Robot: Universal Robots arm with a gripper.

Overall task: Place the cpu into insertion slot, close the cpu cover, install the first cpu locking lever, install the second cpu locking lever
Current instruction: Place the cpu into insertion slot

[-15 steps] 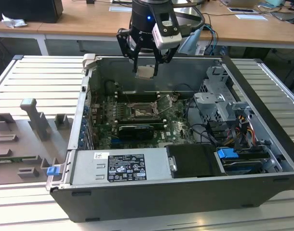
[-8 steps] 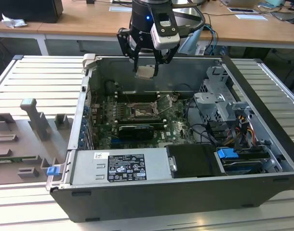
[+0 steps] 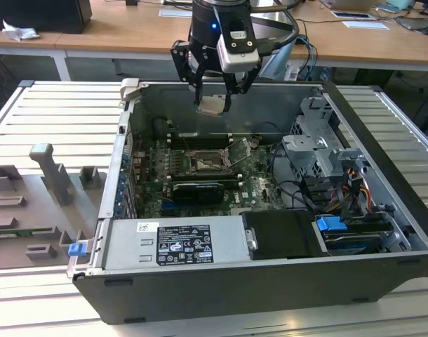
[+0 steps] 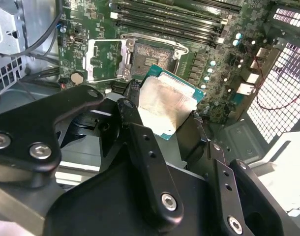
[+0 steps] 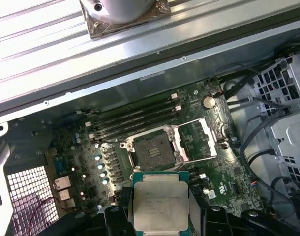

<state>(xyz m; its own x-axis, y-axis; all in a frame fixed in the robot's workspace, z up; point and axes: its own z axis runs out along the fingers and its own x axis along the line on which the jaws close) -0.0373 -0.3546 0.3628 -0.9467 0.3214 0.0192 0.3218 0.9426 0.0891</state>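
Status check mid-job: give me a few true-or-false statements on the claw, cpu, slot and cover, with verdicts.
1. The claw grips the cpu. True.
2. The cpu sits in the insertion slot. False: the slot is empty, and the cpu hangs above the board in the claw.
3. The cpu cover is shut over the slot. False: it is swung open beside the slot.
4. Long memory slots run beside the insertion slot. True.

Open black computer case (image 3: 270,288) on slatted metal table (image 3: 59,112); labelled power supply (image 3: 175,246); black expansion card (image 3: 196,191); memory slots (image 5: 135,117); coin battery (image 5: 207,102); blue latch (image 3: 330,226); grey blocks (image 3: 52,168).
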